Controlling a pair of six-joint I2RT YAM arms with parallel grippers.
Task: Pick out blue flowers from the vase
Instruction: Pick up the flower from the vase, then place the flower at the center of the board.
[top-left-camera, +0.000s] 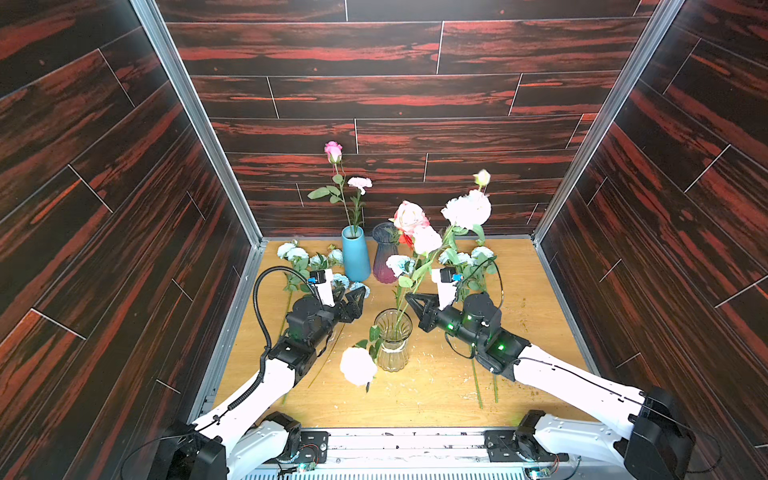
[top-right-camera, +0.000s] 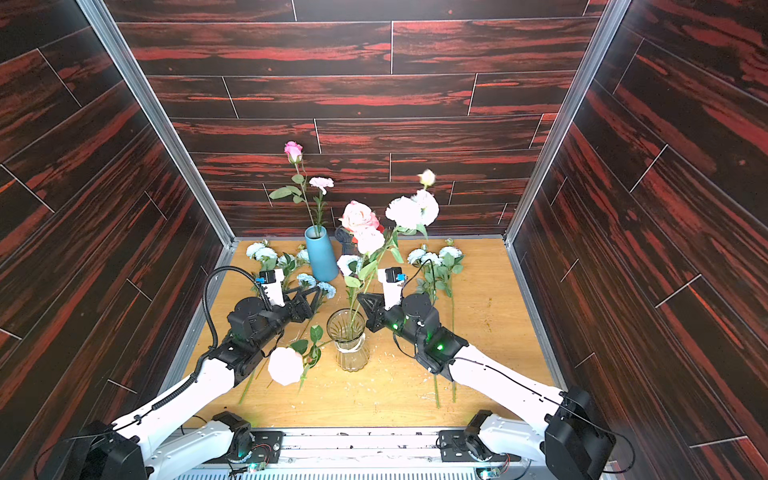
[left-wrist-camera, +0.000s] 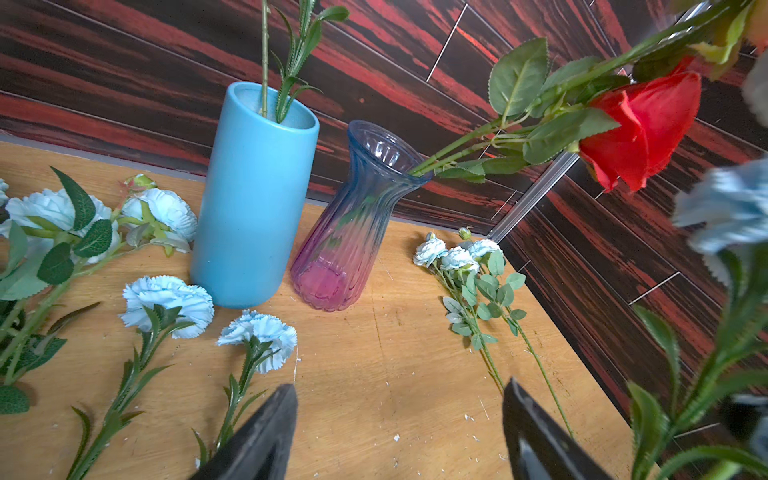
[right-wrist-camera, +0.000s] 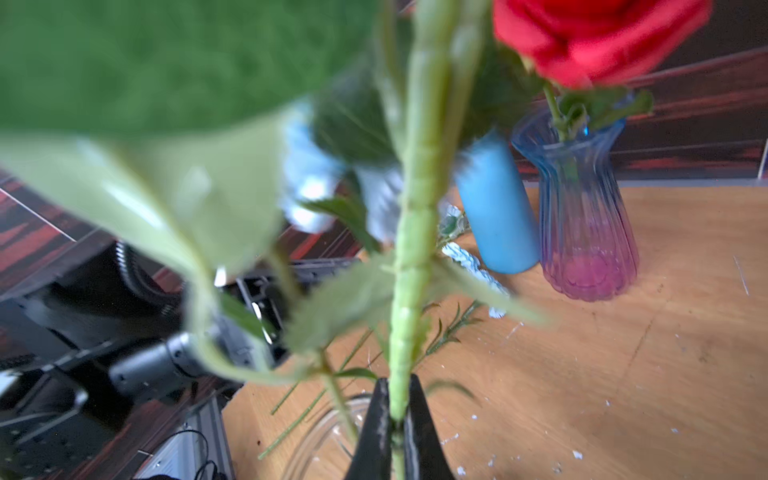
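Green stem (right-wrist-camera: 415, 232) pinched over the glass vase (top-left-camera: 392, 349)

Nearest on the wooden bench (top-left-camera: 415, 399) stands the clear glass vase, with a pale rose (top-left-camera: 357, 365) leaning out over its rim at eight o'clock. At two o'clock of its mouth, the right pincer (right-wrist-camera: 399, 384) is pressed together on the knobbly green stem just above the rim. Which bloom that stem carries I cannot tell. One blue flower (top-left-camera: 398, 264) rises from this vase toward twelve o'clock, among pale pink and white heads. At ten o'clock the left pincer (left-wrist-camera: 399, 388) hangs spread and holds nothing, near two blue carnations (left-wrist-camera: 257, 332) lying on the bench.

More blue flowers lie flat farther back. One leafy cluster (top-left-camera: 297, 253) is at eleven o'clock and a second bunch (top-left-camera: 482, 252) is at one o'clock, partly behind the right arm.

Farthest, by the back wall, a blue vase (top-left-camera: 356, 257) holds a pink rose (top-left-camera: 333, 151) and a pink carnation (top-left-camera: 360, 183). Just beside it a purple-tinted vase (top-left-camera: 384, 266) holds a red rose (left-wrist-camera: 640, 129).
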